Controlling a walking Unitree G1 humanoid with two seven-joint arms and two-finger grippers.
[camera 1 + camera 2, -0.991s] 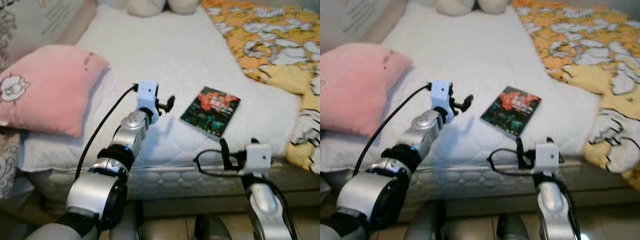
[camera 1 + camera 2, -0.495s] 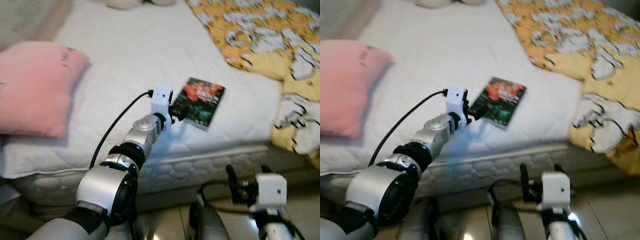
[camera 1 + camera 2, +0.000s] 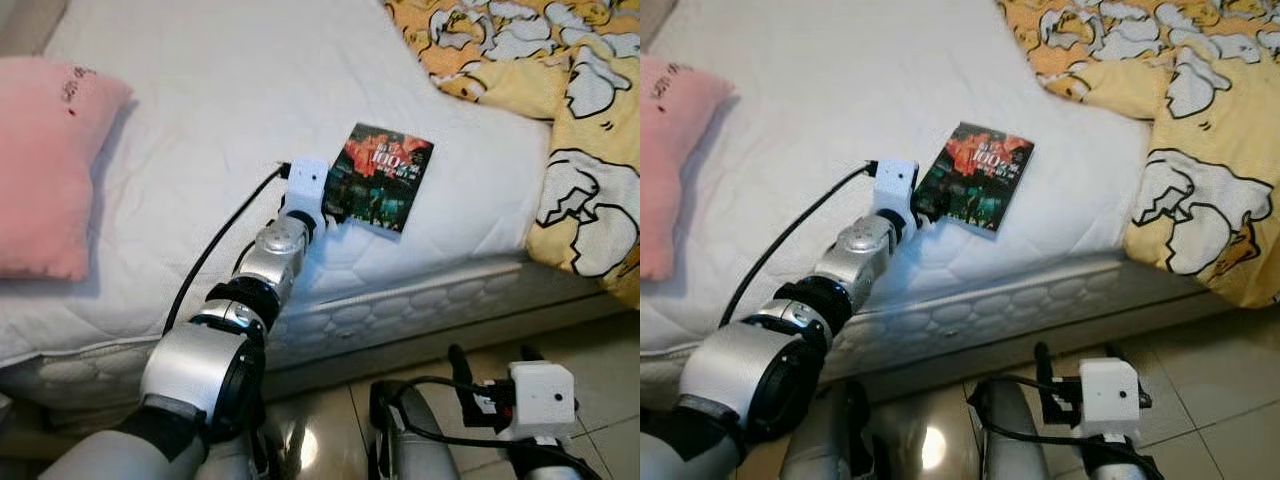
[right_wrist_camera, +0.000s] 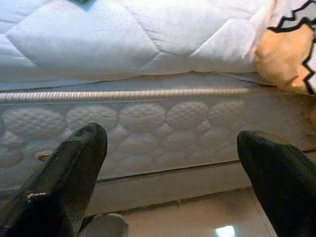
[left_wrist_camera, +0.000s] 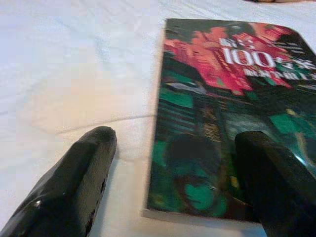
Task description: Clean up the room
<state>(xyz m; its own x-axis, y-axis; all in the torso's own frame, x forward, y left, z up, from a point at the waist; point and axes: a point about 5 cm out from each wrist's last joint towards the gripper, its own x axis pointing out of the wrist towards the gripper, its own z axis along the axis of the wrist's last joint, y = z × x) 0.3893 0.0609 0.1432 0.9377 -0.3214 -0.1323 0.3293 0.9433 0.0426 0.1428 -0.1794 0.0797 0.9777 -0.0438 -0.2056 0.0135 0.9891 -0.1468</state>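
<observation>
Book lies flat on the white bed, close to the near edge, about midway along it; cover up, dark green and red with "100" printed in white. Left tool is stretched over the bed to the book's near corner, fingers spread wide. In the left wrist view one finger rests on the sheet just beside the book's long edge, and the other finger sits over the cover; the book's edge lies between them, not clamped. Right tool hangs low in front of the mattress side, above the tiled floor, fingers wide apart, holding nothing. Pink pillow lies at the bed's left edge. Yellow patterned blanket covers the far right corner and drapes over the right part of the near edge.
</observation>
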